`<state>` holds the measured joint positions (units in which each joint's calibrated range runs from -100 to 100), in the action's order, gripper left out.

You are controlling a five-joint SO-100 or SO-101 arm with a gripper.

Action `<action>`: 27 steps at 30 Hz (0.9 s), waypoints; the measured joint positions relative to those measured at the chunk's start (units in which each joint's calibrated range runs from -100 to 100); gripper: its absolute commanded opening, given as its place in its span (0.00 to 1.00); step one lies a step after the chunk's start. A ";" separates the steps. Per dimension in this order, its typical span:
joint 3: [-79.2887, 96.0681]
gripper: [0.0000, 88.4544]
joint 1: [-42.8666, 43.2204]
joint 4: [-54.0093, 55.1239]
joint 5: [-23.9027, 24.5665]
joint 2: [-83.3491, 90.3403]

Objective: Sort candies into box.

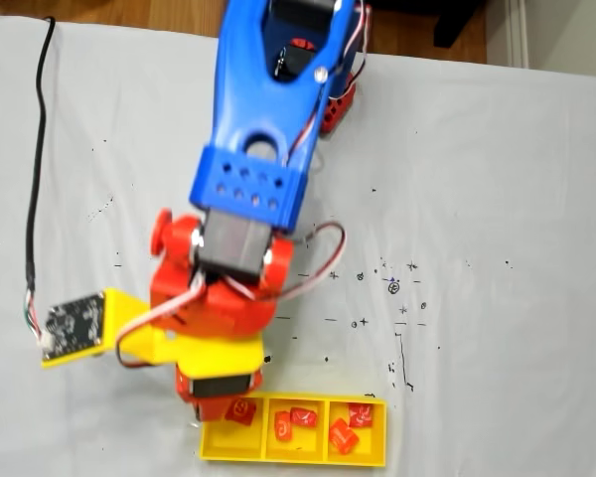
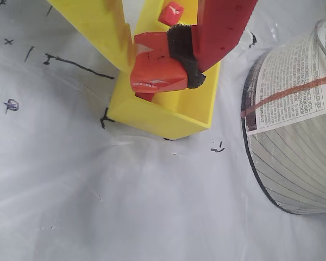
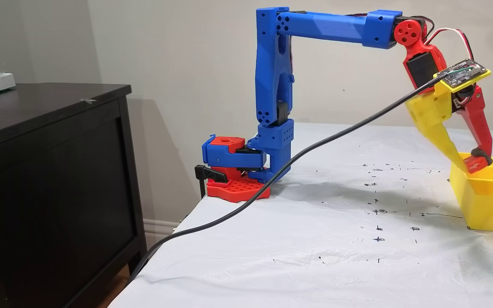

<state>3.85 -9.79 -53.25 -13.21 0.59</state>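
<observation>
The gripper (image 2: 162, 70) is shut on a red candy (image 2: 157, 73), held just over the end compartment of the yellow box (image 2: 168, 117). The fingers should be opened slowly so the candy is dropped straight in. More small red candies (image 1: 303, 417) are seen in the other compartments. The box is set on a white table (image 2: 98, 206).

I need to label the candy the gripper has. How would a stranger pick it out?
Find the yellow box at the bottom edge of the fixed view from above. Go to its leftmost compartment, under the arm. The candy there is pinched in the gripper, above the compartment floor; the others lie loose in the middle and right compartments.
</observation>
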 measured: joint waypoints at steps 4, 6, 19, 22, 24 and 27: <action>-3.85 0.00 0.78 0.24 1.81 -4.82; -5.13 0.00 0.94 0.32 2.10 -6.26; -6.07 0.00 1.95 -0.63 2.20 -9.14; -6.76 0.01 2.11 -0.63 2.20 -10.15; -7.70 0.01 2.11 -1.27 2.39 -10.83; -8.55 0.01 2.11 -1.98 2.83 -11.34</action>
<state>-4.70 -7.69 -55.24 -10.38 -10.74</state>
